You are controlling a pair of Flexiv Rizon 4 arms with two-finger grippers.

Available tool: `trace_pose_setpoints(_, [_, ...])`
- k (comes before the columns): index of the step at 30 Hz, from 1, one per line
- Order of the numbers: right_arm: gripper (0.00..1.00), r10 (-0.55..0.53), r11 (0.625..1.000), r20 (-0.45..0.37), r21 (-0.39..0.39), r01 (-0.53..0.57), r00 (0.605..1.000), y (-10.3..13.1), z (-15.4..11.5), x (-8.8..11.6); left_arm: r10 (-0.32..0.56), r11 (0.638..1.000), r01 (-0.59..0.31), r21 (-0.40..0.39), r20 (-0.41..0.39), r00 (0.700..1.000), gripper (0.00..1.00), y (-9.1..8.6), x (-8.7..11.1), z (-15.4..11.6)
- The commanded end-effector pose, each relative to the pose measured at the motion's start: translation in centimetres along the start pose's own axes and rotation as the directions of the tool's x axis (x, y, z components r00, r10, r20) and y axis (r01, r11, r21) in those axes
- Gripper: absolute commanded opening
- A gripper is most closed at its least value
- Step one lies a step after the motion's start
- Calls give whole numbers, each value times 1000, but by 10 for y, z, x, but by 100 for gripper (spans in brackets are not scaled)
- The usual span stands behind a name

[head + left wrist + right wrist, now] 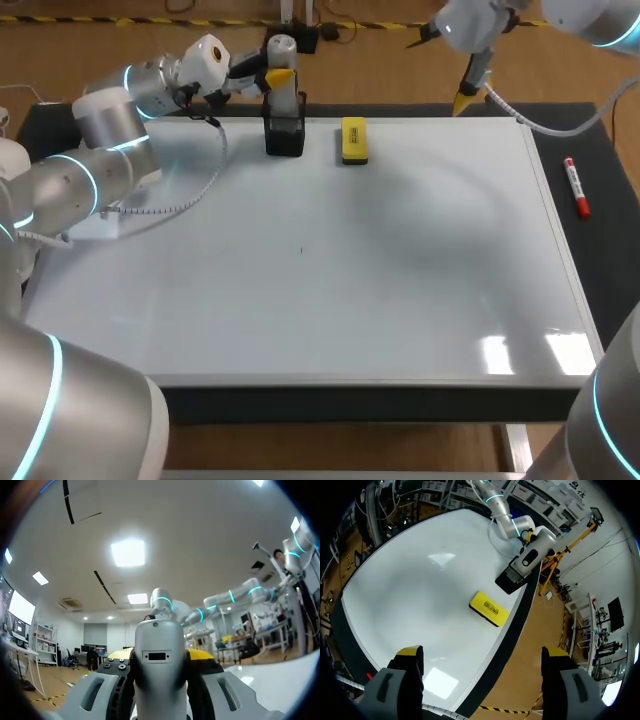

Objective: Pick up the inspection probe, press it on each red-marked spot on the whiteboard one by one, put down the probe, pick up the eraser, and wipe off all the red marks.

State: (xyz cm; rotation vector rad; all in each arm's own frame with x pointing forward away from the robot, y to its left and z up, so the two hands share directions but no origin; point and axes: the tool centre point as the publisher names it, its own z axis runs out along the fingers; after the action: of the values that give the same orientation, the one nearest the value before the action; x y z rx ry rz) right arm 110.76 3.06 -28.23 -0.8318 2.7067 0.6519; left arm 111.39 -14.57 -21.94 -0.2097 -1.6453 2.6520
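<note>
The whiteboard (330,260) carries a black holder (285,137) at its far edge, the inspection probe (284,100) upright inside it. The yellow eraser (354,140) lies on that edge too. My left gripper (281,78) clamps the probe. My right gripper (482,652), spread wide and holding nothing, hangs near the whiteboard's far right corner.

text: none legible | eraser (354,140) label: too small to read

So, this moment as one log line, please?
left hand: shut on probe in holder | right hand: open | eraser: on board
</note>
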Motion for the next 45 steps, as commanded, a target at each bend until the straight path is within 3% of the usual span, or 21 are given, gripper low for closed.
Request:
trace_pose_setpoints(1, [100,-1,1000,-4,4,1,1000,0,-1,0,1,1000,-1,12,-44,999,0,11,-9,-8])
trace_pose_setpoints(20, [100,-1,1000,-4,4,1,1000,0,-1,0,-23,1000,23,3,-31,999,0,28,-9,-15])
trace_pose_setpoints(23, [100,-1,1000,-4,4,1,1000,0,-1,0,-23,1000,23,1,-32,999,37,28,-8,-15])
trace_pose_setpoints(26, [100,-1,1000,-4,4,1,1000,0,-1,0,-18,1000,18,-7,-32,999,44,26,-7,-15])
trace_pose_setpoints(28, [100,-1,1000,-4,4,1,1000,0,-1,0,-12,1000,11,-26,-37,999,62,24,-7,-15])
trace_pose_setpoints(29, [100,-1,1000,-4,4,1,1000,0,-1,0,-12,1000,11,-29,-38,999,82,23,-7,-15])
trace_pose_setpoints(30, [100,-1,1000,-4,4,1,1000,0,-1,0,-11,999,10,-31,-39,999,93,23,-6,-15])
trace_pose_setpoints(32, [100,-1,1000,-4,4,1,1000,0,-1,0,-8,999,6,-36,-37,999,100,21,-6,-15])
trace_pose_setpoints(37, [100,-1,1000,-4,4,1,1000,0,-1,0,7,997,-9,-78,-34,999,100,17,-4,-14])
trace_pose_setpoints(45, [100,-1,1000,-4,4,1,1000,0,-1,0,51,970,-54,-238,-19,999,100,10,0,-15])
